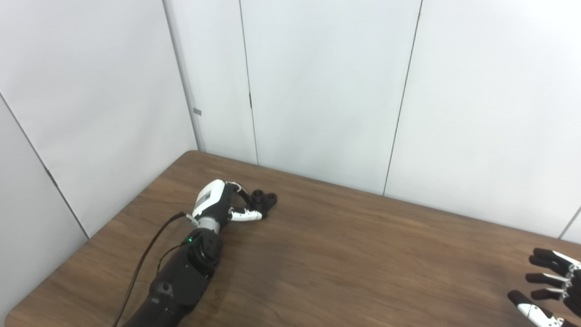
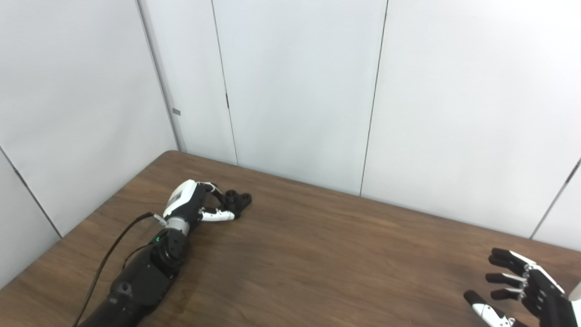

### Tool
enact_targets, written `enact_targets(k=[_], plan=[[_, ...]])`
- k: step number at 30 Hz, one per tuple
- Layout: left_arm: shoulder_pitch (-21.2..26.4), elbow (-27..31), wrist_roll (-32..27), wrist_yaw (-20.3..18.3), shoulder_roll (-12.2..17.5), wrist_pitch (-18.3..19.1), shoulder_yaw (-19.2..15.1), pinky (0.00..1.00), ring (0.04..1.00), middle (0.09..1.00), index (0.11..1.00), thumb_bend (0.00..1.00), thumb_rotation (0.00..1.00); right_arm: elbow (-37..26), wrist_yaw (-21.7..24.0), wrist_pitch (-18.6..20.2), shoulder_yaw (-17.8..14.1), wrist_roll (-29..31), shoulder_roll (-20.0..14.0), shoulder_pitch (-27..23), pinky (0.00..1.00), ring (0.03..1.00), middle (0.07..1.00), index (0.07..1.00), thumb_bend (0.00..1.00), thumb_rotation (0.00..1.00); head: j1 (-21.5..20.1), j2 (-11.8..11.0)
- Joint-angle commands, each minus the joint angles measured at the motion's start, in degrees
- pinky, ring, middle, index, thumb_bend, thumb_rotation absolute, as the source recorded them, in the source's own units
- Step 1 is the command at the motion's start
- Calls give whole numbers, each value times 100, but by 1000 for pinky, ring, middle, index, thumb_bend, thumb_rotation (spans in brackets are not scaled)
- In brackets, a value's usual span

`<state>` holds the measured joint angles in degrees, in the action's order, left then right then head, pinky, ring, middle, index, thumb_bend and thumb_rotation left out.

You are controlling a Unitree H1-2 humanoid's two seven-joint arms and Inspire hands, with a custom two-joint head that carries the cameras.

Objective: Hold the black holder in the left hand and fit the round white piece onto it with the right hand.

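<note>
Two robot hands show over the brown table [image 1: 363, 254]. On the left of the picture, the left hand [image 1: 222, 204] has its fingers [image 1: 246, 215] reaching to the near end of the black holder [image 1: 264, 200], which lies flat on the wood and sticks out just past the fingertips. Down in the lower right corner, far from the holder, the right hand [image 2: 522, 290] is spread wide and holds nothing.
</note>
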<state>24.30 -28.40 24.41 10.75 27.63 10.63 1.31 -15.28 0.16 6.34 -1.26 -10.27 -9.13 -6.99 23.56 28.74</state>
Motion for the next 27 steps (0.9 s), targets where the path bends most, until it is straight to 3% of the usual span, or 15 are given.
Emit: enact_targets(k=[1, 8, 16, 22, 27], plan=[[11, -86, 38, -36, -25, -77, 95, 943, 963, 868, 484, 524, 53, -185, -26, -78, -44, 24, 4, -174, 513, 638, 730, 717, 369, 0, -22, 4], [-107, -33, 192, -22, 21, -291, 370, 965, 962, 864, 484, 524, 54, -211, -36, -57, -36, 14, 39, -188, 503, 626, 722, 713, 374, 0, -134, 50], [-407, 690, 291, -372, 120, -1051, 928, 977, 969, 875, 484, 524, 53, -175, -68, -87, 3, -96, 103, -212, 520, 644, 721, 714, 400, 0, -474, 117], [-534, 1205, 533, -583, 131, -1752, 1416, 957, 954, 865, 484, 524, 56, -72, -124, -146, 29, -177, 171, -235, 502, 590, 711, 725, 441, 0, -843, 216], [-501, 1593, 651, -1024, 25, -2197, 1855, 979, 971, 880, 483, 525, 59, -21, -107, -150, 16, -78, 234, -240, 495, 585, 711, 725, 450, 0, -1188, 311]])
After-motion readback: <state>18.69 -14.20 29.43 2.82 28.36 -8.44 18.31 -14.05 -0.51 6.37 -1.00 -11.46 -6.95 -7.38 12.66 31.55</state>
